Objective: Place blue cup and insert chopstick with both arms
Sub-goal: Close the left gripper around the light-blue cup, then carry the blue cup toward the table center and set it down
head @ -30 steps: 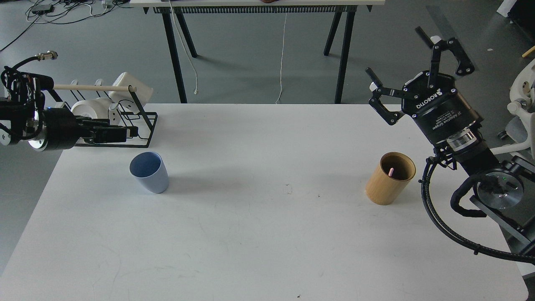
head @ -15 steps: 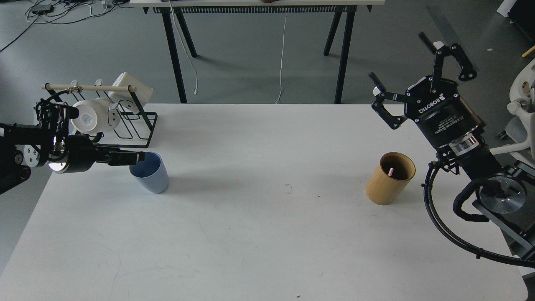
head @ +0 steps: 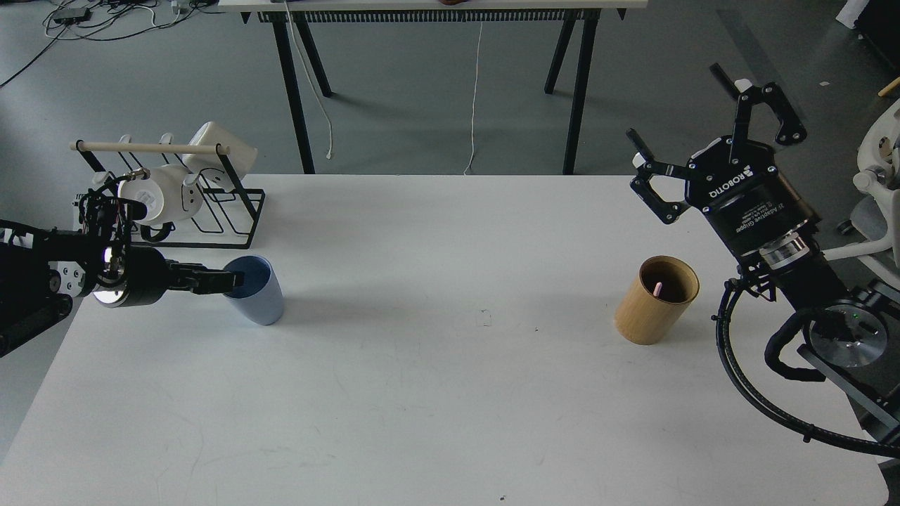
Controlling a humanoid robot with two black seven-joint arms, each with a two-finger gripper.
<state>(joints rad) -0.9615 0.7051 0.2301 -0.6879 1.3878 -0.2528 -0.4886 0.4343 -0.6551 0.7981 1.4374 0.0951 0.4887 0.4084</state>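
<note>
Little is done: the left gripper (head: 228, 282) reaches the cup (head: 254, 289) rim, its grip unreadable. The right gripper (head: 706, 137), spread wide, hangs above the holder (head: 650, 309) containing the chopstick (head: 657, 288).

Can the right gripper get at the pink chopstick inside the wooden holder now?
Probably yes. The right gripper is open above and behind the wooden holder; nothing covers its mouth, where the chopstick tip shows.
</note>
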